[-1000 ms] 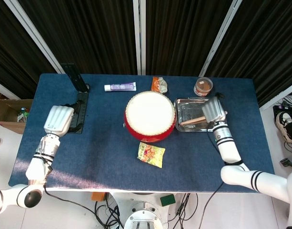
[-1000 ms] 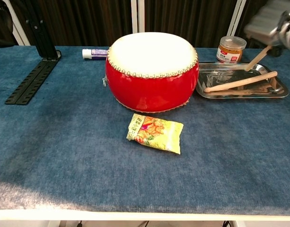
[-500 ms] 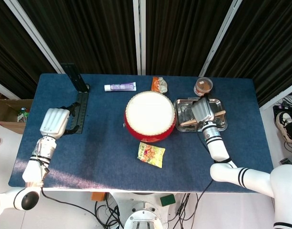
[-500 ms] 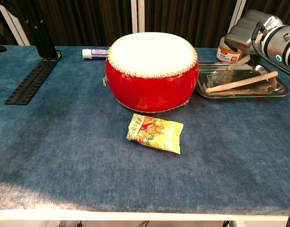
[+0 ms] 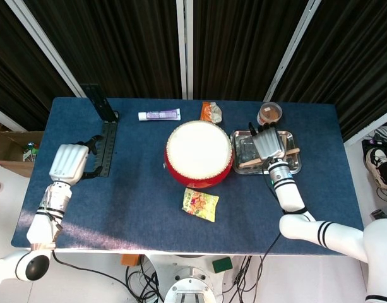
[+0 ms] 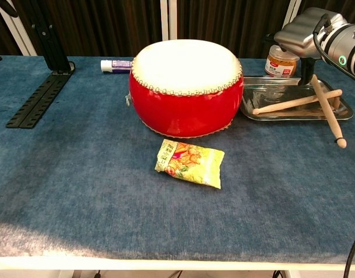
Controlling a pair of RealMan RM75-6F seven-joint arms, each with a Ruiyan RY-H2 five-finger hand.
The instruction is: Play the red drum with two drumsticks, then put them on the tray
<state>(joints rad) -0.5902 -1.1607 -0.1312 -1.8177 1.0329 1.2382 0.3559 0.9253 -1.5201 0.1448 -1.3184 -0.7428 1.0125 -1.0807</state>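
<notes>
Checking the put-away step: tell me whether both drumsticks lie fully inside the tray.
No. One drumstick lies in the tray; the second drumstick crosses it, its tip sticking out over the tray's front rim.

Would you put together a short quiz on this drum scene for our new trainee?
1. True or false: the slanted drumstick lies wholly inside the tray.
2. What lies just in front of the red drum? A) snack packet B) tube C) jar
3. Fill in: the right hand hovers over the ____.
Key: 1 false, its tip pokes past the front rim; 2 A; 3 tray.
</notes>
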